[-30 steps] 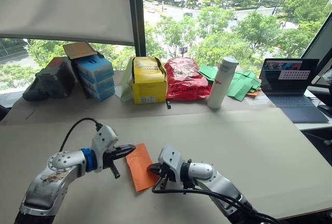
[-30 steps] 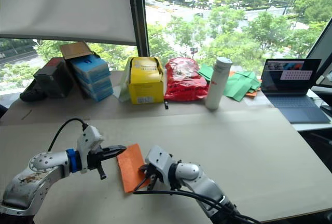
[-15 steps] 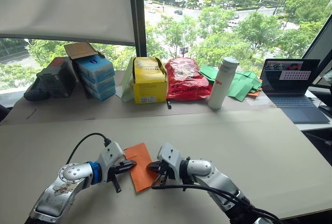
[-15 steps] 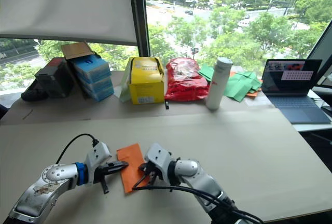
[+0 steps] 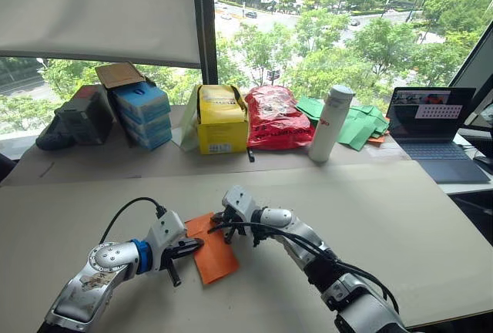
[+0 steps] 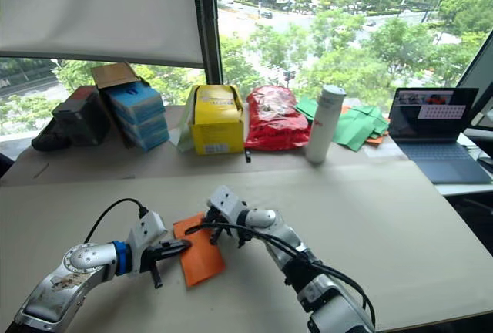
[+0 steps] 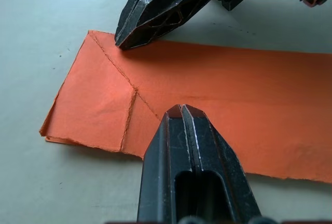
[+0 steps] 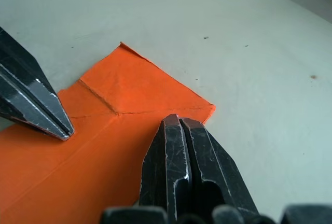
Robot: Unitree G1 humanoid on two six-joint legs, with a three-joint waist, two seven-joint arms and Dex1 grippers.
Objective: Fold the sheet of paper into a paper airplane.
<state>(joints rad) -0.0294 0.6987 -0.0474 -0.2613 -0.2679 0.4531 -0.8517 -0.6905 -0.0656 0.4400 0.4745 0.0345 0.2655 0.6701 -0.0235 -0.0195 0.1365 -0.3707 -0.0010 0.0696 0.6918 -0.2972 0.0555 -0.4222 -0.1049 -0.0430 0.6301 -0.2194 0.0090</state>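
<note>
The sheet of paper (image 5: 217, 260) is bright orange, folded into a long strip with crease lines, and lies flat on the table near me. My left gripper (image 5: 198, 244) is shut, its tip resting on the strip's left edge. My right gripper (image 5: 219, 220) is shut too, with its tip down at the strip's far end. In the left wrist view my left gripper (image 7: 181, 111) touches the paper (image 7: 249, 94) just beside a diagonal crease. In the right wrist view my right gripper (image 8: 179, 122) presses near the far corner of the paper (image 8: 129, 86).
Along the back of the table (image 5: 385, 217) stand blue boxes (image 5: 142, 113), a yellow box (image 5: 221, 121), a red bag (image 5: 273, 117), a white bottle (image 5: 330, 123), green paper pieces (image 5: 358, 125) and a laptop (image 5: 427, 125).
My right gripper has moved from the paper's near right side to its far end. My left gripper came down to the left edge earlier and has since held still.
</note>
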